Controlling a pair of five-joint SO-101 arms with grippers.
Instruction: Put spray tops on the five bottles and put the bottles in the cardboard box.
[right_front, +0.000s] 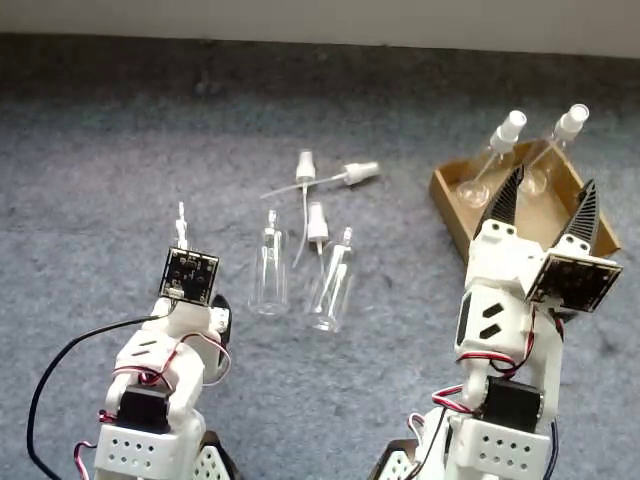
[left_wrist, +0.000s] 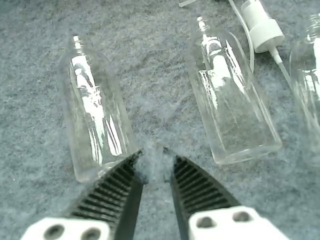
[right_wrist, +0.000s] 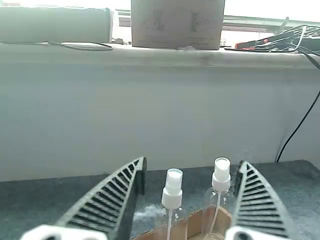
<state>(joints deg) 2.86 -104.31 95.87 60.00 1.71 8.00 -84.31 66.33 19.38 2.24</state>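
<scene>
Bottles (right_front: 270, 270), clear and uncapped, lie on the carpet (right_front: 100, 150) beside loose spray tops (right_front: 317, 225). Two capped bottles (right_front: 490, 160) lean in the cardboard box (right_front: 445, 190), far right. Left tool (left_wrist: 155, 152) is barely open and empty, at one bottle's base. Right tool (right_wrist: 191, 164) is wide open and empty, above the box.

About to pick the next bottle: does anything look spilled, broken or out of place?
Nothing stands out. Two capped bottles sit in the cardboard box; three uncapped bottles lie on the carpet with three loose spray tops beside them. No breakage or spill shows.
</scene>
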